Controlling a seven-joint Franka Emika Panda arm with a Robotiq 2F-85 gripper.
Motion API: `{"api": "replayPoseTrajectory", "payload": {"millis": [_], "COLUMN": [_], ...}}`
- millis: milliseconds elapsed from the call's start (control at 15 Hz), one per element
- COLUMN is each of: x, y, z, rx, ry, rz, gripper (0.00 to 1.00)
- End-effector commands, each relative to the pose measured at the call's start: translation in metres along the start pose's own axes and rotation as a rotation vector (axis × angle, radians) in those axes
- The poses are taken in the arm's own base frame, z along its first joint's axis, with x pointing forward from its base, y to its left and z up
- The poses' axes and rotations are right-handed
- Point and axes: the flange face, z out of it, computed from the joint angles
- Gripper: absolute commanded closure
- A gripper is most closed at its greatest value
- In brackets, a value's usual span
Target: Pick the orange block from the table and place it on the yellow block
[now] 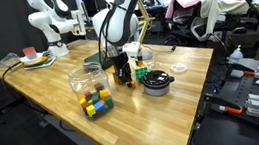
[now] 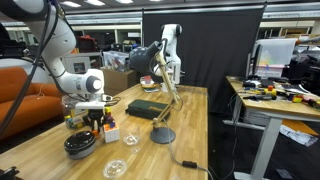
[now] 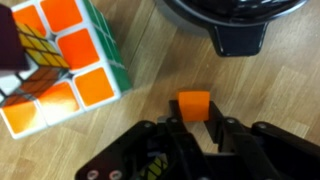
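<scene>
At the left of the wrist view we see a Rubik's cube (image 3: 55, 65) lying on the bench (image 3: 150, 55). Just to its right the orange block (image 3: 194, 102) sits on the wood, apart from the cube. The pincer (image 3: 192, 126) comes in from below with its fingers partly apart, one on each side of the block's near edge, and we cannot tell whether they press on it. Farther right, at the top edge, we see a dark bowl (image 3: 240, 25), well clear of the block.
</scene>
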Motion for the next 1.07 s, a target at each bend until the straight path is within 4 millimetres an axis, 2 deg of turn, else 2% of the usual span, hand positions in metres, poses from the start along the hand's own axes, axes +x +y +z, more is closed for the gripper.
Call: {"api": "replayPoseTrajectory", "payload": {"millis": [0, 267, 600, 1000], "x": [-0.003, -0.009, -0.029, -0.056], "y": [0.003, -0.009, -0.036, -0.043], "z": [-0.003, -0.025, -0.068, -0.130], "rx": [0.021, 0.008, -0.037, -0.079], "ry": [0.001, 0.016, 0.010, 0.027], "rz": [-0.007, -0.019, -0.017, 0.241], "gripper": [0.93, 0.93, 0.93, 0.93]}}
